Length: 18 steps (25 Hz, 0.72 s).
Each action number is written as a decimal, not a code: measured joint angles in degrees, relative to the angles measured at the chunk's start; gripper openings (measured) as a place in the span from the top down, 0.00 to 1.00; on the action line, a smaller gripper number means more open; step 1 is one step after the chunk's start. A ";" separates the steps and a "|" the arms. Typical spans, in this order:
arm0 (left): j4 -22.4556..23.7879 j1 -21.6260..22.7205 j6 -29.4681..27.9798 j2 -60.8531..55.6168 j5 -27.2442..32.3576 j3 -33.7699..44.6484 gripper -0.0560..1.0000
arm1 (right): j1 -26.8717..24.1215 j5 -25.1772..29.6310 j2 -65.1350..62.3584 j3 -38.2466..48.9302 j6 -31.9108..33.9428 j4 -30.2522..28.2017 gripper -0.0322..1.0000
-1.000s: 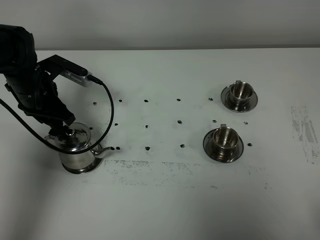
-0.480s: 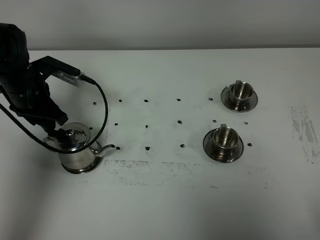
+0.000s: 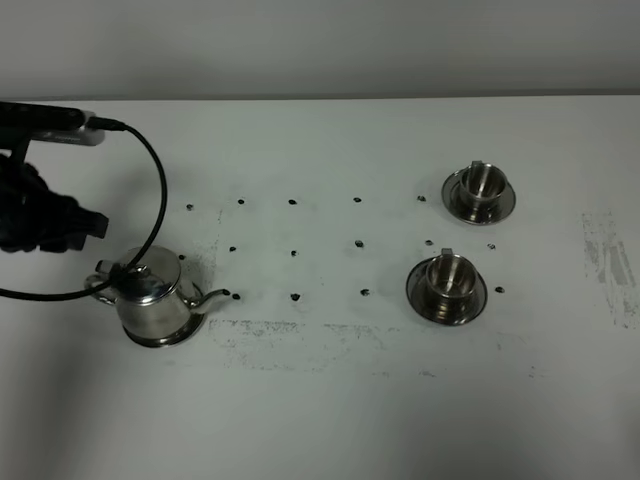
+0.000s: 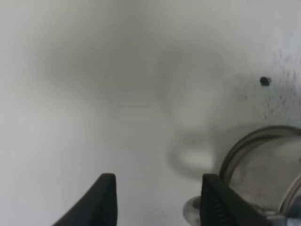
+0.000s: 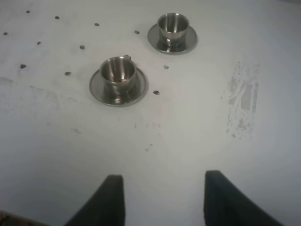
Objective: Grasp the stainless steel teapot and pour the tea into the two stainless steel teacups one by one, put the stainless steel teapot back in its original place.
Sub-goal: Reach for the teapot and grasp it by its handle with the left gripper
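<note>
We see the stainless steel teapot point(image 3: 150, 298) standing upright on the white tabletop point(image 3: 330, 400), in the lower left of the high view. Its thin spout points right. The left arm point(image 3: 40, 215) is at the left edge, just above the pot. The left pincer point(image 4: 160, 207) is open and holds nothing, and the pot is just beside one finger. The upper teacup point(image 3: 480, 184) and the lower teacup point(image 3: 447, 276) sit on round saucers point(image 3: 474, 303) at the right. The right pincer point(image 5: 162, 200) is open too, over bare tabletop.
</note>
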 joint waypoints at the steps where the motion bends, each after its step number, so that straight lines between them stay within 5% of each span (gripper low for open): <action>1: -0.91 0.24 -0.38 -0.55 -2.12 1.71 0.57 | 0.00 0.00 0.00 0.00 0.00 0.00 0.59; 9: -5.81 1.12 -0.89 -0.40 -7.98 5.85 0.57 | 0.00 0.00 0.00 0.00 0.00 0.00 0.59; 18: -9.66 1.17 0.41 2.40 -7.42 5.85 0.57 | 0.00 0.00 0.00 0.00 0.00 0.00 0.59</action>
